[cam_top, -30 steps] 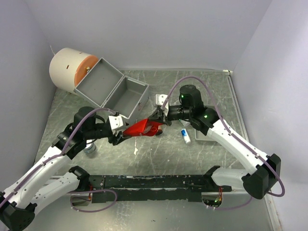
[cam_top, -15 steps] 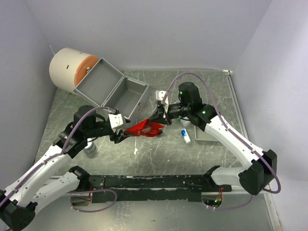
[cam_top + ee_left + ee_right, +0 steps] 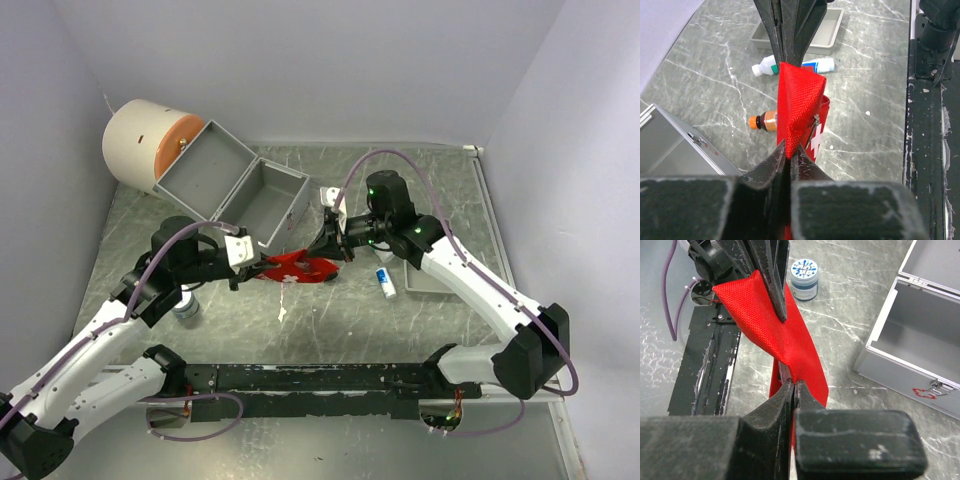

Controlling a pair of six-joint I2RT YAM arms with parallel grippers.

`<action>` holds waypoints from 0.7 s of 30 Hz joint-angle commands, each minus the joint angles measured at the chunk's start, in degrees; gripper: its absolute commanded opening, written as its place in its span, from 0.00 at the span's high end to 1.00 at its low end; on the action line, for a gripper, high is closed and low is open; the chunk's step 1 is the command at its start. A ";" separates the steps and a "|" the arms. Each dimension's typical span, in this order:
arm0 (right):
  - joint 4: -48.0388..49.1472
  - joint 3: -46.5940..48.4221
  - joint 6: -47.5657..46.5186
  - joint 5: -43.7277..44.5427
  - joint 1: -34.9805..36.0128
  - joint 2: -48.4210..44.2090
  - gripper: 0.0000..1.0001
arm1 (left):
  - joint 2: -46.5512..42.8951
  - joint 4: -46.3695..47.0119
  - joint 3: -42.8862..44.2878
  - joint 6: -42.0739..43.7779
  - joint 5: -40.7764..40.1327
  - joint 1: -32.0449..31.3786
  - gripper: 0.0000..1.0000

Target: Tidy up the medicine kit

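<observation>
My left claw (image 3: pixel 786 150) and right claw (image 3: pixel 792 385) clamp opposite ends of the red pouch (image 3: pixel 295 267), probably to steady it for the grey case (image 3: pixel 272 203).

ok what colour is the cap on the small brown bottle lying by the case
Orange. The cap shows best in the left wrist view.

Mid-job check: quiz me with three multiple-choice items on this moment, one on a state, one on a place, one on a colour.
1. The grey metal case is: A open; B shut; C upside down.
2. The red pouch is: A inside that case; B pinched between left gripper and right gripper; C under that case.
3. The small brown bottle has a cap that is: A orange; B blue; C green.

Key: 1 A, lid leans back, interior showing. 2 B, both wrist views show jaws clamping red fabric. 3 A, left wrist view shows it.
</observation>
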 commanded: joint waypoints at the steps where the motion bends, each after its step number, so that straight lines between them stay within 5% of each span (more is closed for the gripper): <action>1: 2.48 0.60 2.61 -0.90 -0.26 -0.23 1.00 | 1.02 1.77 2.34 -0.60 0.47 -0.21 0.92; 2: 3.27 0.06 3.88 0.18 -0.23 -0.56 1.00 | 1.29 1.90 2.35 -1.31 -0.43 -0.21 0.93; 5: 6.45 -2.81 7.84 6.62 -0.19 -2.99 0.65 | 1.75 3.13 2.02 -3.71 -2.59 -0.19 0.93; 8: 9.38 -6.37 12.56 13.00 -0.25 -6.93 0.50 | 1.90 5.85 1.34 -7.68 -6.10 -0.21 0.93; 14: 13.44 -8.84 27.57 21.15 0.77 -10.41 0.55 | 4.17 6.34 2.55 -13.56 -13.54 -0.21 0.93; 21: 31.01 -15.23 44.25 22.43 6.94 -7.72 0.65 | 6.41 7.10 3.07 -17.94 -13.25 -0.21 0.93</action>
